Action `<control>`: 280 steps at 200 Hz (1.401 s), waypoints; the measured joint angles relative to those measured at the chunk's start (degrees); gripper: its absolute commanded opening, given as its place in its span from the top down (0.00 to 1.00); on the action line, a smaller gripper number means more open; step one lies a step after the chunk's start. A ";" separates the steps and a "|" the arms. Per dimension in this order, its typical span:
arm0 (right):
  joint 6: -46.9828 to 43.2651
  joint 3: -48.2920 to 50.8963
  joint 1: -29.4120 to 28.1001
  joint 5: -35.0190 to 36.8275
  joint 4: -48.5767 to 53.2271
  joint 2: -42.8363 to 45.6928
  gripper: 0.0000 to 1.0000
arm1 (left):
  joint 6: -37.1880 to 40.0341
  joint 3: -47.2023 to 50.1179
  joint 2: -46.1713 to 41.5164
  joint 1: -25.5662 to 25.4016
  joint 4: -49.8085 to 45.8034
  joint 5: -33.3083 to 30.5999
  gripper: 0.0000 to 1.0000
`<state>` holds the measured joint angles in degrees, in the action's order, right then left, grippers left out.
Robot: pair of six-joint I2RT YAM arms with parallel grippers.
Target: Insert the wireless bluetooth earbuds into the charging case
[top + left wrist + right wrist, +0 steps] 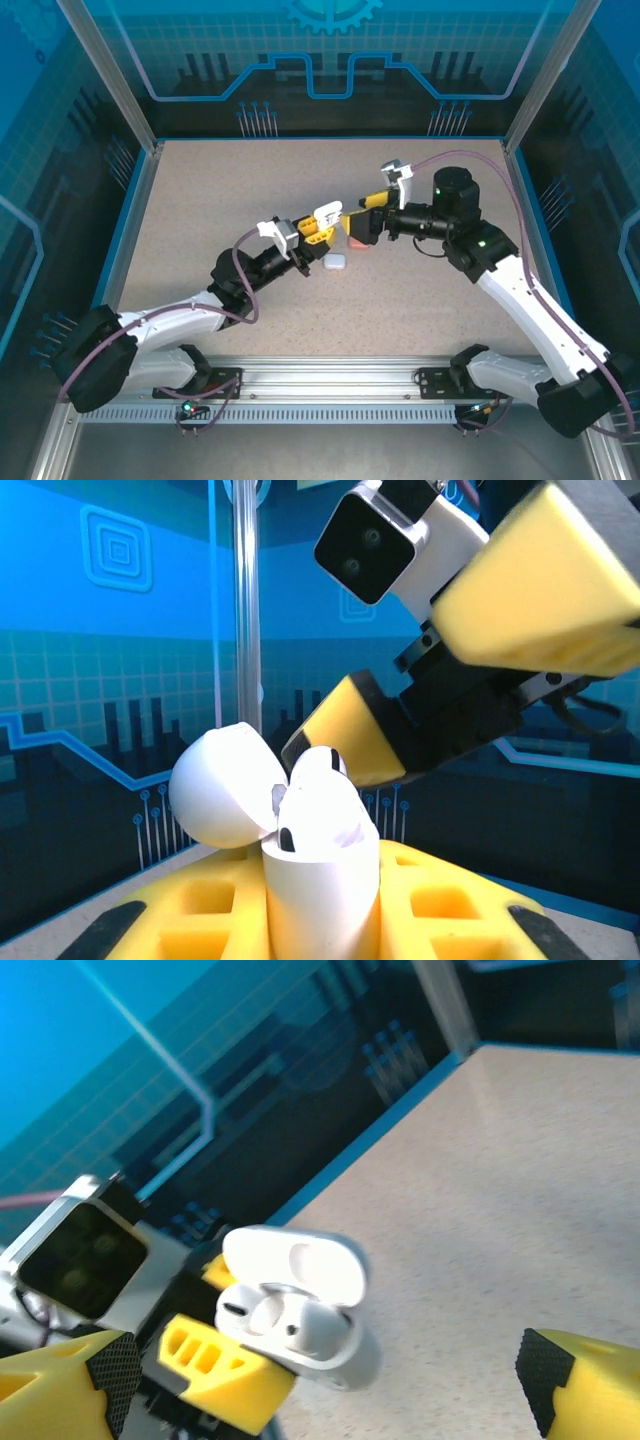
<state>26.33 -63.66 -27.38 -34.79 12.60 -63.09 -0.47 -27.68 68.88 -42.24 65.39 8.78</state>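
Note:
My left gripper (316, 230) (325, 912) is shut on a white charging case (320, 900) (330, 1345) and holds it above the table with its lid (220, 788) (295, 1265) swung open. Two white earbuds (318, 810) (298, 1325) sit in the case's wells, their tops standing above the rim. My right gripper (360, 214) (325, 1370) is open wide just in front of the case, and nothing is between its yellow fingers (350, 735) (70, 1380). One finger hangs close behind the lid and the other is higher up.
On the speckled table (200, 220), a salmon-pink rounded case (357, 243) and a small white rounded case (336, 261) lie under the two grippers. Blue walls with aluminium posts (110, 80) ring the table. The arms' bases sit along the near rail (330, 385).

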 measured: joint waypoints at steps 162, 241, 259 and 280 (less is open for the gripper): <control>-4.35 -7.50 -3.06 -5.64 3.08 -2.99 0.09 | -3.96 0.04 1.51 0.50 -1.36 4.57 0.97; -8.35 0.94 -2.29 31.04 20.22 1.75 0.00 | -14.08 6.43 -4.31 0.57 -16.17 0.24 0.98; -7.08 7.28 -1.73 33.83 20.90 1.68 0.00 | -19.52 7.32 -6.34 0.68 -24.76 -0.55 0.99; -5.75 11.67 -1.44 35.28 21.24 1.68 0.00 | -25.79 7.58 -7.15 0.74 -33.68 -0.61 0.99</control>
<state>20.58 -51.99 -28.82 0.49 33.85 -61.41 -26.26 -20.10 61.73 -41.50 31.70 8.16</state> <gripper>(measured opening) 0.999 0.223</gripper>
